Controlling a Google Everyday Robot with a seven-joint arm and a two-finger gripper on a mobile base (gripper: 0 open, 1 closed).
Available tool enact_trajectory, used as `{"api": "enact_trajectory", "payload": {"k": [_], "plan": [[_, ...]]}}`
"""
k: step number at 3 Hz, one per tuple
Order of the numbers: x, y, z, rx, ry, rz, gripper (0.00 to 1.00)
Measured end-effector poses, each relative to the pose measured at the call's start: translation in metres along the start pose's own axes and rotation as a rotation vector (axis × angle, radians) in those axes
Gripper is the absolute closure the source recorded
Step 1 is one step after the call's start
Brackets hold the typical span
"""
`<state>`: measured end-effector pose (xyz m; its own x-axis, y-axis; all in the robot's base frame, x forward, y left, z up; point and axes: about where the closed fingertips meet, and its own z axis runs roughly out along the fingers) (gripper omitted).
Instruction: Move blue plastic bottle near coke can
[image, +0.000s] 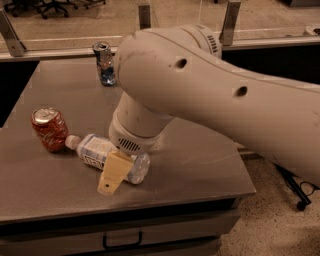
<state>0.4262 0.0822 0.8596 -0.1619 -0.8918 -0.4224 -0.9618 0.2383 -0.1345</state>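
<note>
you have one camera. it looks down at the table from up high and close. the big arm comes in from the right and fills much of your view. the gripper is low, at the bottle.

I see the coke can red with white script and a silver top, left on my grey counter. The blue plastic bottle is bluish-clear, with a white cap and a pale label. My tan hand lies over its right end, under the off-white arm. The far can is silver-blue.
</note>
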Motion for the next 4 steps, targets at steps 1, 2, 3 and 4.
{"api": "enact_trajectory", "payload": {"k": [1,2,3,4], "plan": [[-0.001,-0.001,-0.007,-0.003,-0.017,0.012,0.00],[0.011,-0.016,-0.035,-0.014,-0.048,0.039,0.00],[0.035,-0.051,-0.082,0.005,-0.088,0.071,0.00],[0.030,-0.057,-0.095,0.026,-0.104,0.064,0.00]]}}
